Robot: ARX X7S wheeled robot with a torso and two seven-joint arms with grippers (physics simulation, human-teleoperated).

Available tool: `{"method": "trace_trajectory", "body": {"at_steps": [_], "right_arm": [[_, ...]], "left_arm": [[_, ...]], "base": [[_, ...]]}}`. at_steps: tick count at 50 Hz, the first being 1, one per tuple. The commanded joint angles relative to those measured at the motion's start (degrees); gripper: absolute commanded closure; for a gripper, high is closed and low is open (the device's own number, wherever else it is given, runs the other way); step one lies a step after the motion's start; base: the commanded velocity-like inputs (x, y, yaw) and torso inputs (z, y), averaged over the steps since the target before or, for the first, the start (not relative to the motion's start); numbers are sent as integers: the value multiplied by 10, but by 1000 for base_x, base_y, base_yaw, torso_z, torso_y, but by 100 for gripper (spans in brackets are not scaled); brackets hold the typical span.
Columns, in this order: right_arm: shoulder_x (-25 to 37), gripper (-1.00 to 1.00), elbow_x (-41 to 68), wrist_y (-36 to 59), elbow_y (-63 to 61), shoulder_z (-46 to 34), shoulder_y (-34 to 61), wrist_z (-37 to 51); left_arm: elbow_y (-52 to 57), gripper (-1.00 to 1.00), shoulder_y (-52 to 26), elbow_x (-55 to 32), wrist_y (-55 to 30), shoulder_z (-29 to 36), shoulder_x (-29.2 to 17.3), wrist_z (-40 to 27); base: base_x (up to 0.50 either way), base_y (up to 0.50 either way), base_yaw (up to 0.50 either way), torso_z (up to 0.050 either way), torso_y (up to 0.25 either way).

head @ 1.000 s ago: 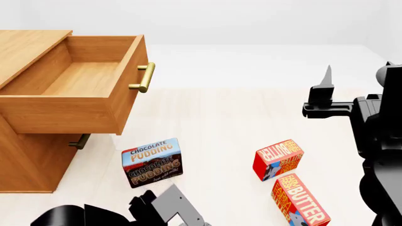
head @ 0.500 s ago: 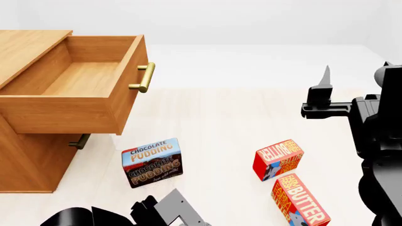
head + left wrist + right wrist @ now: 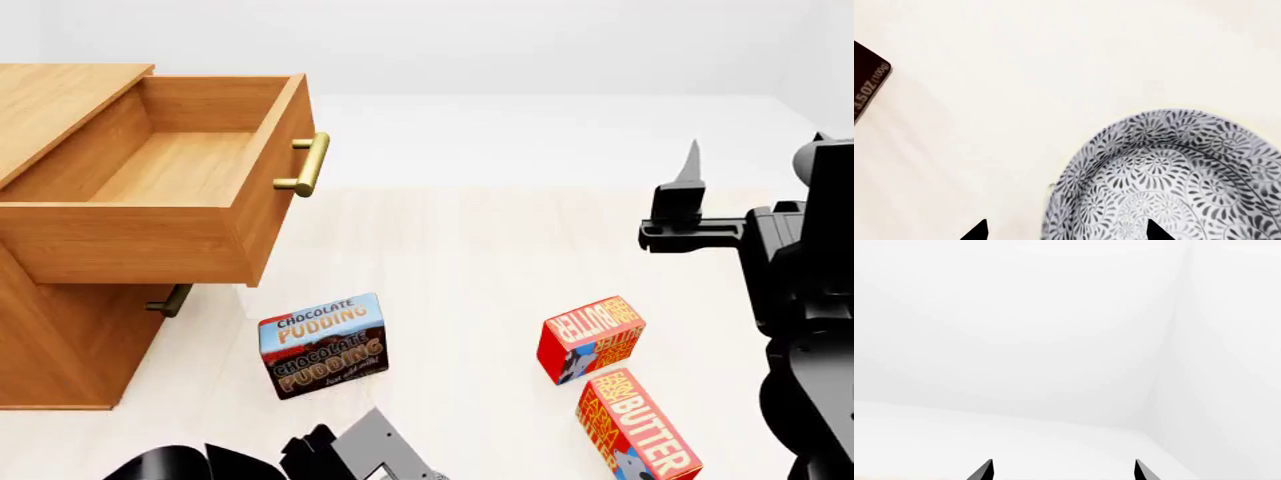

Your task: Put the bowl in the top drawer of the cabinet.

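The bowl, white-grey with a dark petal pattern, stands on the pale floor in the left wrist view. The head view shows only a sliver of it at the bottom edge. My left gripper is open and straddles the bowl's near rim, one fingertip over its inside and the other over bare floor. The cabinet stands at the left, its top drawer pulled out and empty, brass handle facing right. My right gripper is raised at the right, open, with nothing between its fingers.
A chocolate pudding box stands in front of the cabinet; its corner shows in the left wrist view. Two red butter boxes lie at the right. The lower drawer's small handle sits under the open drawer.
My left arm has slid a little lower and to the right along the bottom edge of the head view. The right arm, drawer and boxes have stayed put.
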Motion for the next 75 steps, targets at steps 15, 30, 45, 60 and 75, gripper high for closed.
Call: {"method": "trace_trajectory", "body": {"at_steps": [15, 30, 45, 60, 75], "right_arm": [[0, -100, 1, -8, 7, -3, -4, 4], [1, -100, 5, -6, 6, -4, -2, 6], [2, -100, 5, -17, 12, -3, -9, 7], [2, -100, 10, -15, 6, 2, -12, 10], [4, -100, 17, -5, -3, 12, -7, 10]], "left_arm": [[-37, -100, 6, 27, 24, 26, 4, 24], [-22, 100, 7, 16, 20, 21, 2, 12], [-17, 100, 2, 9, 22, 13, 1, 5], [13, 100, -28, -21, 12, -20, -2, -23], [32, 100, -51, -47, 0, -43, -3, -45]], "base": [[0, 0, 0, 0, 0], [0, 0, 0, 0, 0], [0, 0, 0, 0, 0], [0, 0, 0, 0, 0], [0, 0, 0, 0, 0]]}}
